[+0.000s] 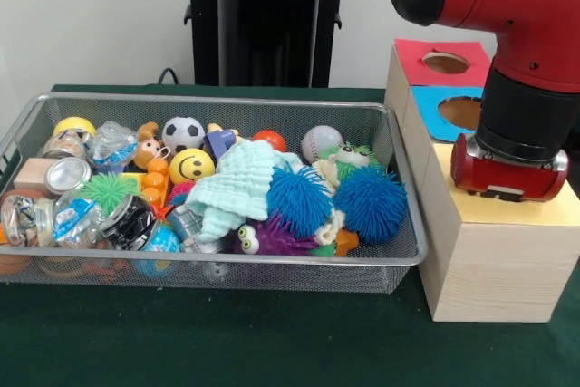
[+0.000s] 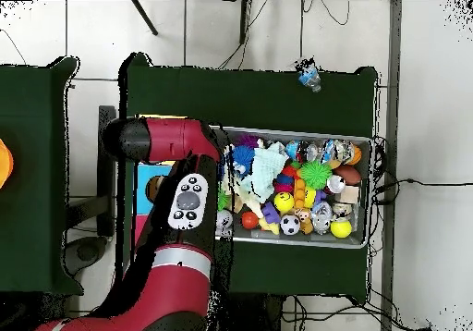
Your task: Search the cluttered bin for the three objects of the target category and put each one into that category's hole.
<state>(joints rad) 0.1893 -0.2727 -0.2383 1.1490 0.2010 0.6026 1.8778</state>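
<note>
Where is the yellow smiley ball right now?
In the front view the yellow smiley ball lies in the bin, left of centre, below the small soccer ball and beside the mint-green cloth.

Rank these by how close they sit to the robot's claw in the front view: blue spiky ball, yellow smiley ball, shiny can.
From the gripper, over the yellow-topped box:
1. Blue spiky ball, at the bin's end beside the box.
2. Yellow smiley ball, mid-bin.
3. Shiny can, the opposite end.

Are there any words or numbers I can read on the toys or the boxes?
None can be read.
The crushed cans in the bin have printing, too blurred to read.
The yellow ball has only a smiley face, no words.
The wooden box is bare.
</note>
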